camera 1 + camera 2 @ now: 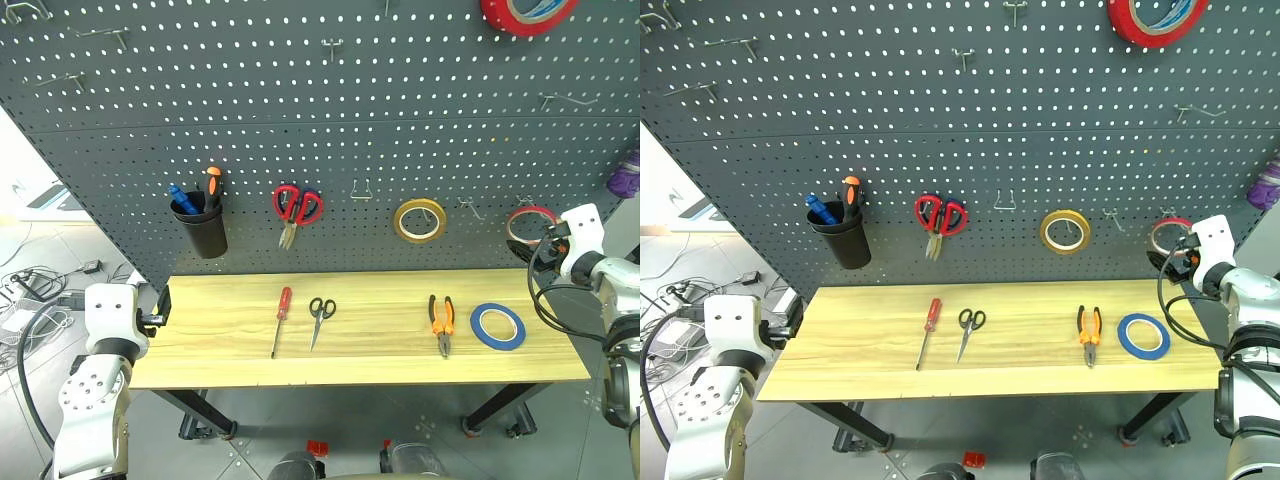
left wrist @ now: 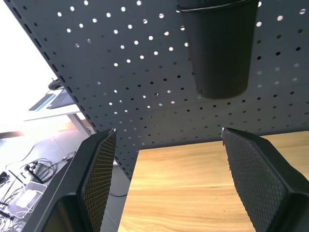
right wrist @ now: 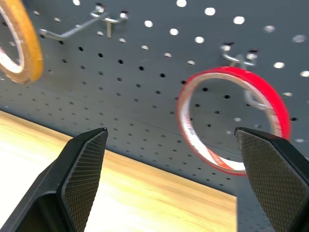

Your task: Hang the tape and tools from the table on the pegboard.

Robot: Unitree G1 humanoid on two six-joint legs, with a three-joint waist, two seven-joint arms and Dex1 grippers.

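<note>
while head views show the blue tape (image 1: 498, 326), the right claw (image 3: 171, 181) faces a red roll (image 3: 231, 121).

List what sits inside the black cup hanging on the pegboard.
The black plastic cup holds an orange-handled screwdriver and a blue-handled tool; only their handles show above the rim, their lower ends hidden by its wall.

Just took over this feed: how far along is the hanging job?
Nothing is hung yet. The red-handled screwdriver, small black-handled scissors, pliers and blue tape roll all lie on the table. Nothing is in hand: the left gripper and right gripper are open and empty, facing the pegboard. All four items remain.
</note>
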